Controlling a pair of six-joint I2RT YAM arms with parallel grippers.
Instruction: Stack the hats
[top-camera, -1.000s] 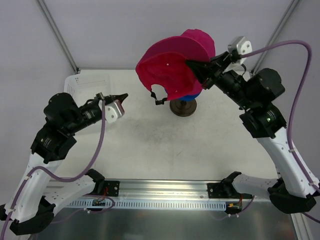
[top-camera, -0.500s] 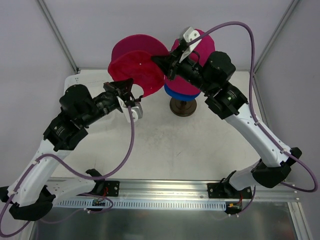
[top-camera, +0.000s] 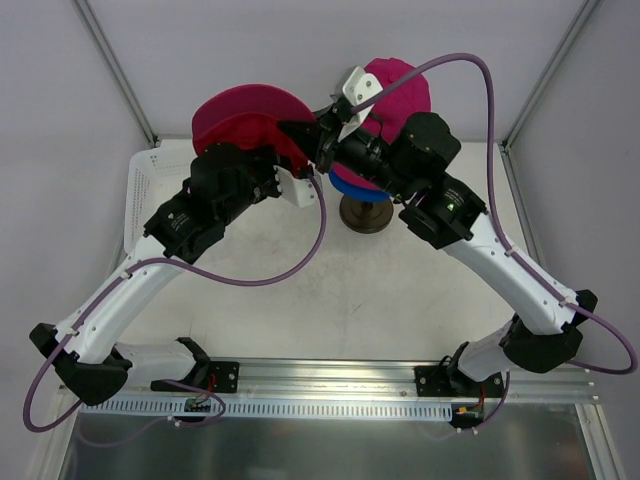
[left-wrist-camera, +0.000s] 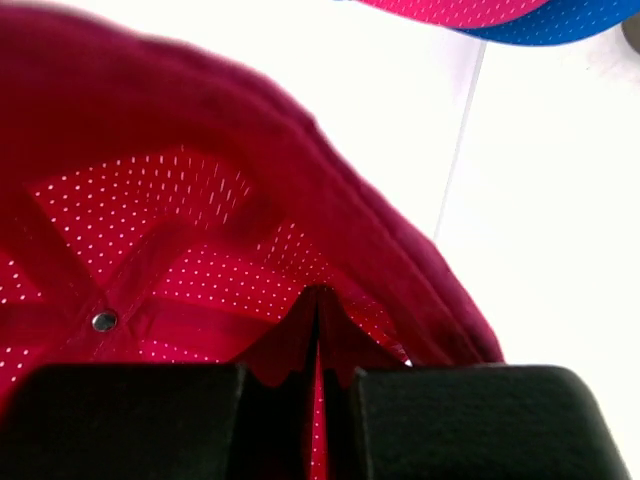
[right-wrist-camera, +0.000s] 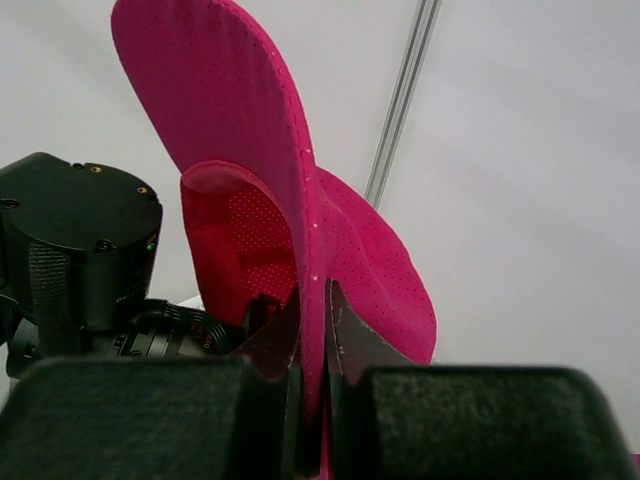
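Note:
A loose magenta hat (top-camera: 245, 115) hangs in the air left of the mannequin, held by the right arm. My right gripper (top-camera: 308, 135) is shut on its edge; in the right wrist view (right-wrist-camera: 312, 300) the pink fabric (right-wrist-camera: 250, 150) runs between the fingers. My left gripper (top-camera: 272, 165) is shut and empty inside the hat; in the left wrist view (left-wrist-camera: 318, 300) the jaws are in front of the mesh lining (left-wrist-camera: 180, 230). A second magenta hat (top-camera: 400, 85) sits over the blue hat (top-camera: 358, 186) on the mannequin. Both show in the left wrist view, pink (left-wrist-camera: 450, 8) above blue (left-wrist-camera: 540, 25).
The mannequin's dark stand (top-camera: 366, 214) sits at the table's back centre; its head is hidden under the hats. A white perforated basket (top-camera: 148, 172) lies at the back left, partly under the left arm. The left arm's body (right-wrist-camera: 80, 250) fills the left of the right wrist view.
The right arm carried the loose magenta hat left, off the mannequin side. The left arm moved toward the table's back to the hat, and its shut jaws went inside it.

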